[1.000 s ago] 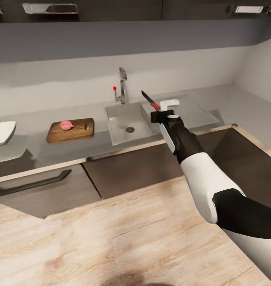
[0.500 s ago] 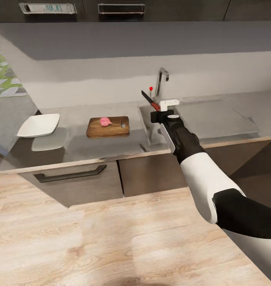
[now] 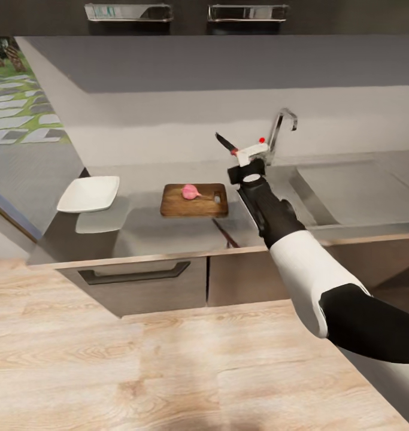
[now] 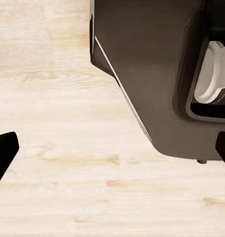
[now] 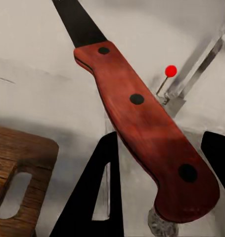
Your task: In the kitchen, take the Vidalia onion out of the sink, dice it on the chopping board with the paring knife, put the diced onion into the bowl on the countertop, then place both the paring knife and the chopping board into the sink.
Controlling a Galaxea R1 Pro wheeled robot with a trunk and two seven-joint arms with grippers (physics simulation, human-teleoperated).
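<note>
sink [image 3: 354, 191] cut off at the edge, paring knife [image 5: 142, 118] tip cropped

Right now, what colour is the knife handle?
Reddish-brown with dark rivets on the paring knife, clearest in the right wrist view.

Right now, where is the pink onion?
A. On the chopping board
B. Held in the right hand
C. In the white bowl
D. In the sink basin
A: in the head view the onion sits on top of the chopping board on the countertop, apart from the bowl, while the right hand holds the paring knife instead.
</note>
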